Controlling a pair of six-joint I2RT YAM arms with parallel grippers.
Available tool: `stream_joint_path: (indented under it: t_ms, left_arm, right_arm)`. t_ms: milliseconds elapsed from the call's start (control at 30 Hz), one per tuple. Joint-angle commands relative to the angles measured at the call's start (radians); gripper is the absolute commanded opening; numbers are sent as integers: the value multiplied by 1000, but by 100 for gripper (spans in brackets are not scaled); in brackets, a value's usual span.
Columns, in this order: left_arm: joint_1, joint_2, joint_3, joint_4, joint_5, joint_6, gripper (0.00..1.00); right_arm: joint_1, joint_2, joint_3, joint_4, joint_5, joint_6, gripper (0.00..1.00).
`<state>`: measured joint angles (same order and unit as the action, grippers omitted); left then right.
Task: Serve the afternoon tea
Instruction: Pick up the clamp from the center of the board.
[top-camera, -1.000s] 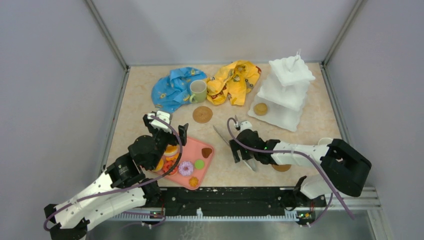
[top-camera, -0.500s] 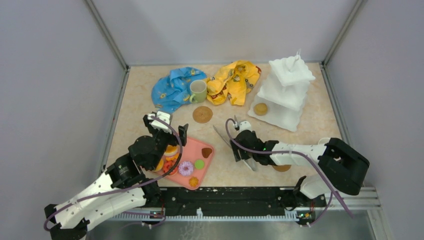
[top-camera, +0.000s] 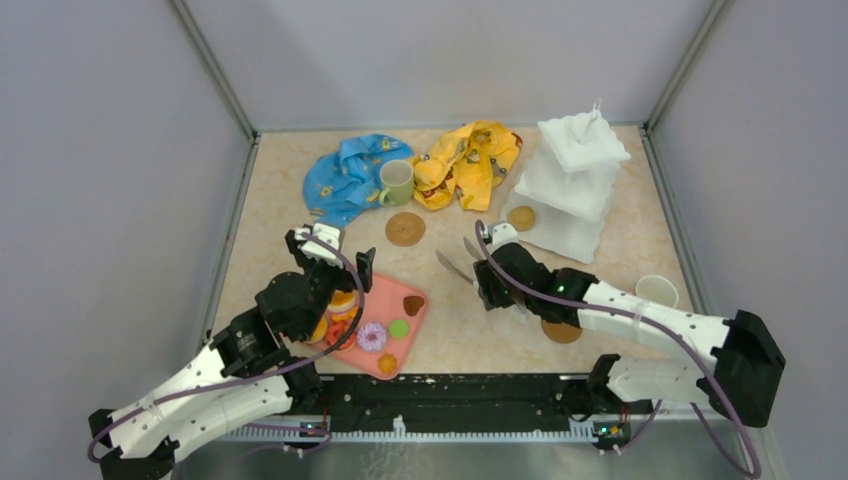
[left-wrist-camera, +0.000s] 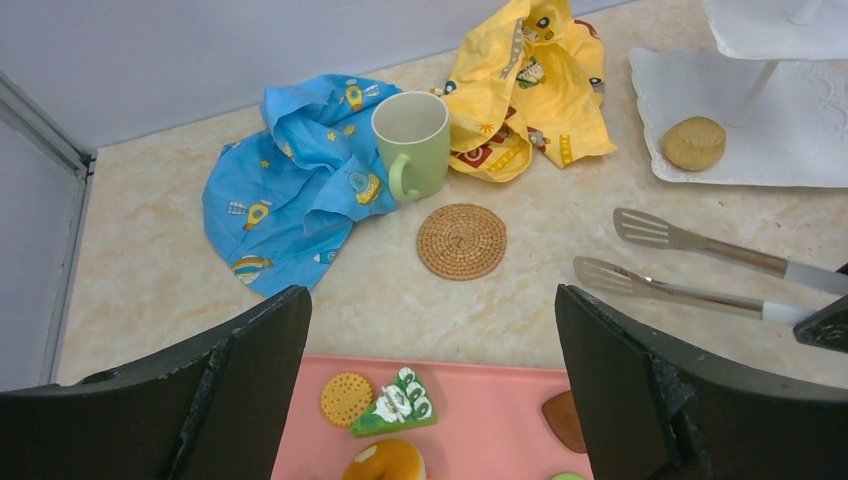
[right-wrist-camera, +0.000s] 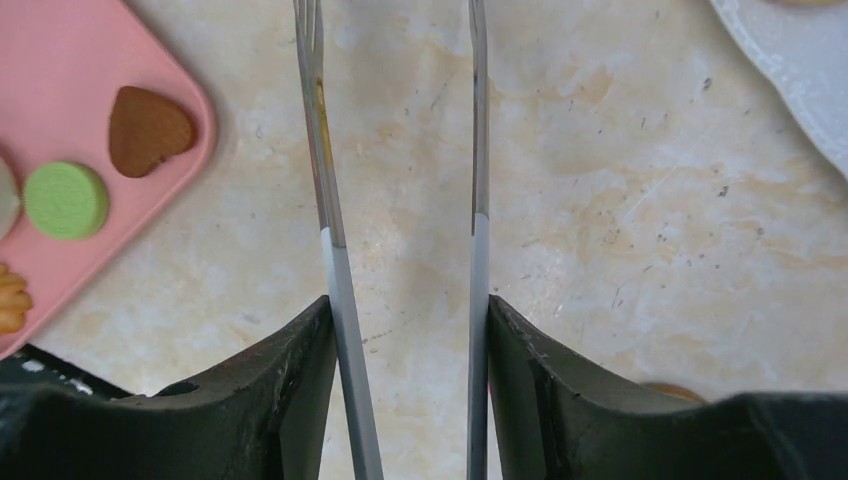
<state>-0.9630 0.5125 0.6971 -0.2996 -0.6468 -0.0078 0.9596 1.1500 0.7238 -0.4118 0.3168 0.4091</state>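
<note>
Toy pastries lie on the pink tray: a green cake slice, a waffle biscuit, a pink donut, a heart cookie. My left gripper hangs open above them, holding nothing. My right gripper is closing on the two arms of metal tongs, whose tips point left between tray and white three-tier stand. One brown pastry sits on the stand's bottom tier. The pale green mug stands at the back, the white mug at the right.
A blue cloth and a yellow cloth lie crumpled either side of the green mug. One round coaster lies in front of that mug, another under my right arm. Grey walls enclose the table.
My right arm has risen with the tongs, its jaws narrowing on them, and the white mug now shows. The left arm has stayed still.
</note>
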Motion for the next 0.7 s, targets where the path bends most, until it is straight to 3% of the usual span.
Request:
stream_joint_path:
  t_ms: [0,200,433,533,667]
  left_arm:
    - [0,-8,-7,23,-13,22,99]
    - [0,-6,-11,23,-20,28,99]
    - [0,-10,-4,8,-32,12,99]
    - [0,-23,3,0,-31,9,99]
    - [0,-52,20,-52,-25,-42,99]
  right_arm:
    - [10,-55,137,-161,3,-40,52]
    - [9,-89,213,-239,-22,-85,44]
    - [11,-117,257,-237,-166,-133,20]
    - [10,-132,252,-223,-203,-136,20]
    - [10,-165,245,-198,-247,-125,29]
